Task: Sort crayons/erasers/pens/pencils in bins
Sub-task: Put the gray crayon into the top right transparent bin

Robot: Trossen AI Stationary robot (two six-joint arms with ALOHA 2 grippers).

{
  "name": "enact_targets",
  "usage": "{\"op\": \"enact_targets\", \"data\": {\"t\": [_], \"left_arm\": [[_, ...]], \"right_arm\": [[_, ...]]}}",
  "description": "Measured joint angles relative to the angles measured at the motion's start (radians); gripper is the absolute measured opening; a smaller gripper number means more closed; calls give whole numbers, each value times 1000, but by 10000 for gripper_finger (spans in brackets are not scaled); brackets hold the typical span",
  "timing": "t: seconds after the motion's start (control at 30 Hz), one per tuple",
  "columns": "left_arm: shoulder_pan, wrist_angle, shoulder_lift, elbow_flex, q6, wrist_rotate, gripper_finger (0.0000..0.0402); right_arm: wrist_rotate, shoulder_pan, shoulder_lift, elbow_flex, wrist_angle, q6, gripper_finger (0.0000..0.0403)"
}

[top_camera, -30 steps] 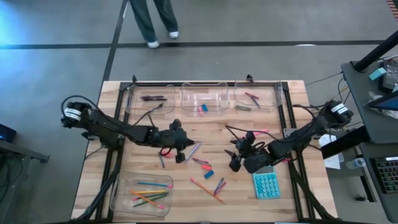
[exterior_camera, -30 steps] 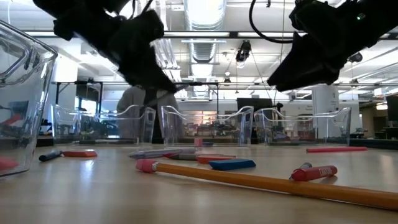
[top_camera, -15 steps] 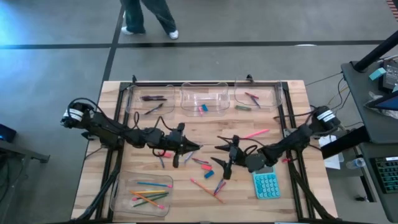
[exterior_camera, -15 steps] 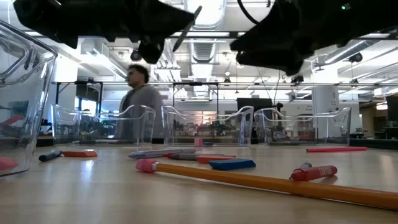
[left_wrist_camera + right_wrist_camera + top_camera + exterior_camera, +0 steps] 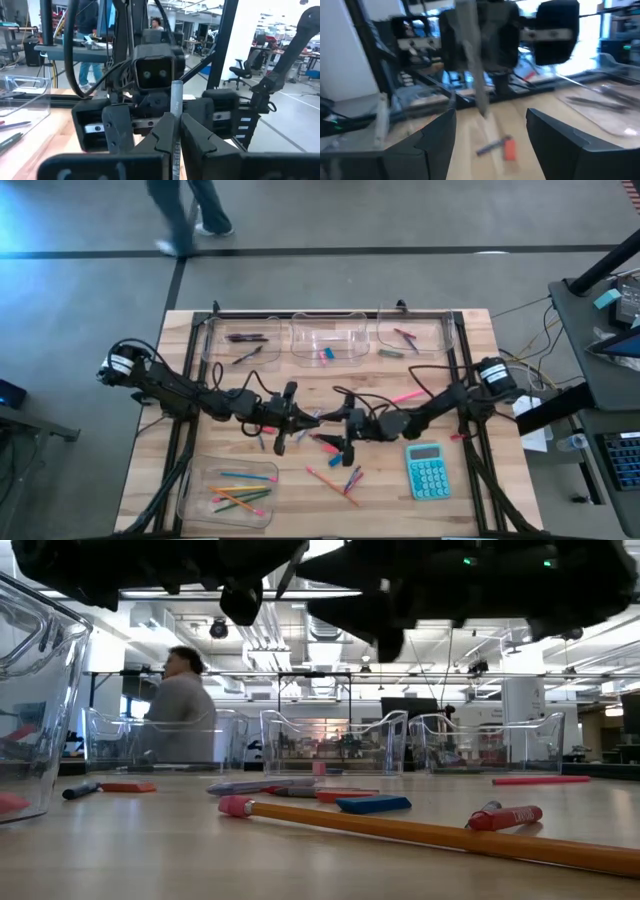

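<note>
Over the table's middle my left gripper (image 5: 298, 418) is shut on a slim grey pen (image 5: 175, 102) and points level toward the table's right. My right gripper (image 5: 345, 423) faces it, open, its fingers apart just off the pen. Three clear bins (image 5: 328, 340) stand along the far edge, and one with bright pencils (image 5: 228, 492) stands near left. Loose pencils, crayons and erasers (image 5: 335, 460) lie flat on the wood below both grippers. My left gripper pinches the grey pen between its two fingers (image 5: 165, 135), which come level from the table's left. The pen stands roughly upright, across the fingers, and its free end (image 5: 176, 92) sticks up above their tips. It is lifted clear of the table.
A teal calculator (image 5: 428, 470) lies near right. A pink pencil (image 5: 405, 395) lies right of centre. In the low view, a long pencil (image 5: 400, 830), a red crayon (image 5: 505, 817) and a blue eraser (image 5: 372, 804) lie at the front. A person walks beyond the far edge.
My right gripper has swung toward the table's left, off the calculator, and tipped up from pointing down to about level, facing my left gripper. My left gripper has tipped up to level with the grey pen in it, so the pen now stands roughly upright.
</note>
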Motion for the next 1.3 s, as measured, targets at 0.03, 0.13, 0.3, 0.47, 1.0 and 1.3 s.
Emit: {"op": "enact_targets", "data": {"t": [0.03, 0.13, 0.3, 0.47, 1.0, 1.3], "left_arm": [[0, 0, 0, 0, 0, 0, 1], [0, 0, 0, 0, -1, 0, 1], [0, -1, 0, 0, -1, -2, 1], [0, 1, 0, 0, -2, -2, 1], [-1, -8, 0, 0, -9, -2, 20], [2, -113, -15, -2, -58, -48, 106]], "right_arm": [[-21, -6, 8, 17, 0, 0, 228], [-65, -22, 29, 60, -5, -10, 228], [-68, -27, 31, 95, -36, -21, 224], [-68, -27, 31, 113, -51, -36, 179], [-65, -29, 30, 145, -128, -37, 16], [-41, -34, 7, 143, -259, 7, 15]]}}
